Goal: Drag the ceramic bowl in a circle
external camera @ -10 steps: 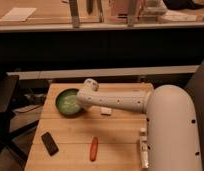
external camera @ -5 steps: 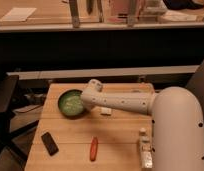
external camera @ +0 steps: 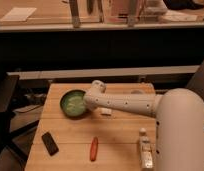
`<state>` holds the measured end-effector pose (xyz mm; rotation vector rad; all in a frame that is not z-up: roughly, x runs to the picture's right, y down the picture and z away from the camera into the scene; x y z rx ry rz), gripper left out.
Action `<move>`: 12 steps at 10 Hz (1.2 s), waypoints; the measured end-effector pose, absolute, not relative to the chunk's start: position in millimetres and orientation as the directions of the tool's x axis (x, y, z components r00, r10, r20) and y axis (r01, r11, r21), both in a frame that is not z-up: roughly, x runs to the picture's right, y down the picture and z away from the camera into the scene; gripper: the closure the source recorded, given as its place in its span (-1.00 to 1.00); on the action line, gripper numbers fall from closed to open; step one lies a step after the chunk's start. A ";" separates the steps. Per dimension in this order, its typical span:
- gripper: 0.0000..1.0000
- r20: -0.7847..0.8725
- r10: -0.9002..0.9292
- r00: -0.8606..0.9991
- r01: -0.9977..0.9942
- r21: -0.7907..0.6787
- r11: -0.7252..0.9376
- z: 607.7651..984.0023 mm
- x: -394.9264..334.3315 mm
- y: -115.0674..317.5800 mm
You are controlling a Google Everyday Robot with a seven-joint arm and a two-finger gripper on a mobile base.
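The ceramic bowl (external camera: 72, 104) is round, green with a dark rim and a paler centre. It sits on the left part of the wooden table (external camera: 70, 132). My white arm reaches in from the right. My gripper (external camera: 87, 103) is at the bowl's right rim, mostly hidden behind the wrist. I cannot tell whether it touches the rim or reaches inside the bowl.
A black flat device (external camera: 50, 143) lies at the front left. A red elongated item (external camera: 94, 149) lies at the front middle. A small white block (external camera: 106, 111) sits under my arm. A pale bottle (external camera: 144, 150) lies front right. My own white body fills the right side.
The bowl and my gripper have shifted slightly to the right together. The other items have not moved.
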<state>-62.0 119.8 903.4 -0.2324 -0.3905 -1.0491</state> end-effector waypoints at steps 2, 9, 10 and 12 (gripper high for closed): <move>0.93 0.416 -0.788 0.454 0.869 -0.010 0.495 901.6 -43.0 122.3; 0.93 0.412 -0.776 0.479 0.854 -0.015 0.519 890.7 -7.6 125.2; 0.93 0.415 -0.779 0.469 0.859 -0.011 0.512 885.4 -10.2 126.7; 0.93 0.417 -0.782 0.463 0.862 -0.007 0.507 881.6 -9.7 127.5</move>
